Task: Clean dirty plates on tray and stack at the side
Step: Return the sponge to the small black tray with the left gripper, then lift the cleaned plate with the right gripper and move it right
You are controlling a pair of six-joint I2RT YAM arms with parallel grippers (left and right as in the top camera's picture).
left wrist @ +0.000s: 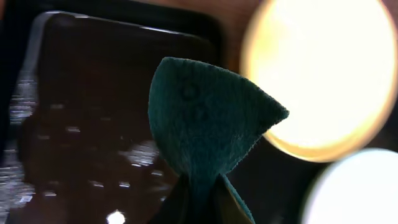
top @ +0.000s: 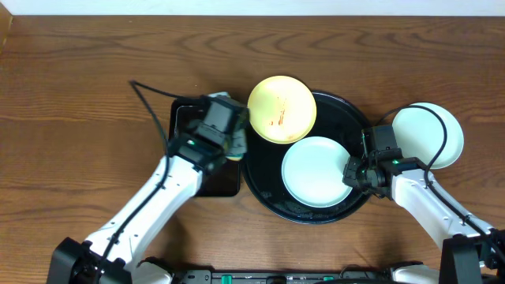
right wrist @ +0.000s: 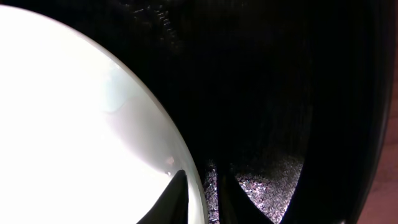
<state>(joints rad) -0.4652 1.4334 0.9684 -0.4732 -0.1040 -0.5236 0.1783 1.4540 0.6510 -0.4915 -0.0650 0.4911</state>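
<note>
Left gripper [left wrist: 199, 208] pinches a teal cloth [left wrist: 205, 124] at 9 o'clock of the tray [top: 347, 118]. Yellow plate [top: 282, 109] sits at its 11 o'clock, a mint plate [top: 317, 171] at 5. The right gripper [right wrist: 202, 202] has narrow jaws straddling that plate's rim; I cannot tell whether they clamp it. A second mint plate [top: 426, 134] lies off-tray at 3 o'clock

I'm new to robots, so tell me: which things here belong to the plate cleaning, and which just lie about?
Job: round tray, yellow plate, mint plate on it, mint plate beside it, cloth in left claw, small rectangular tray.
Lying about: nothing.
</note>
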